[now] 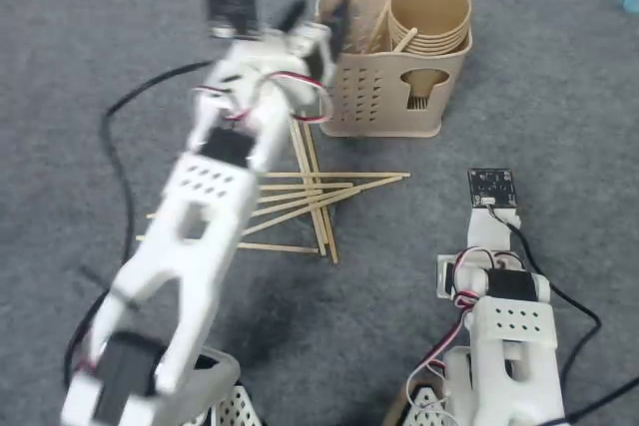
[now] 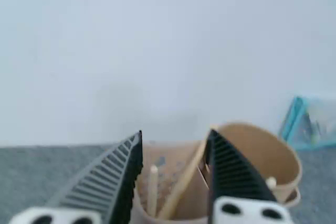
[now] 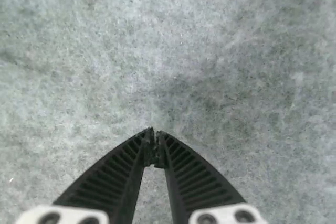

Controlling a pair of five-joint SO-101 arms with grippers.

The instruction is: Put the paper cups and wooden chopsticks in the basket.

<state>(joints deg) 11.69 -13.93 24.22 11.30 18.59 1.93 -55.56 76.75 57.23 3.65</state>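
Chopsticks (image 1: 312, 197) lie scattered on the grey carpet (image 1: 559, 127) under our left arm (image 1: 215, 187); the stacked paper cups (image 1: 431, 9) sit in the basket (image 1: 384, 97). Our left gripper (image 2: 176, 135) hangs wide and empty above it, our right gripper (image 3: 154, 148) pinched closed over carpet.

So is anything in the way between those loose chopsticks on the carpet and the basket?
Nothing visible lies on the carpet between the chopsticks and the basket. The left arm stretches above them, its open gripper at the basket's chopstick compartment. The paper cups fill the other compartment.
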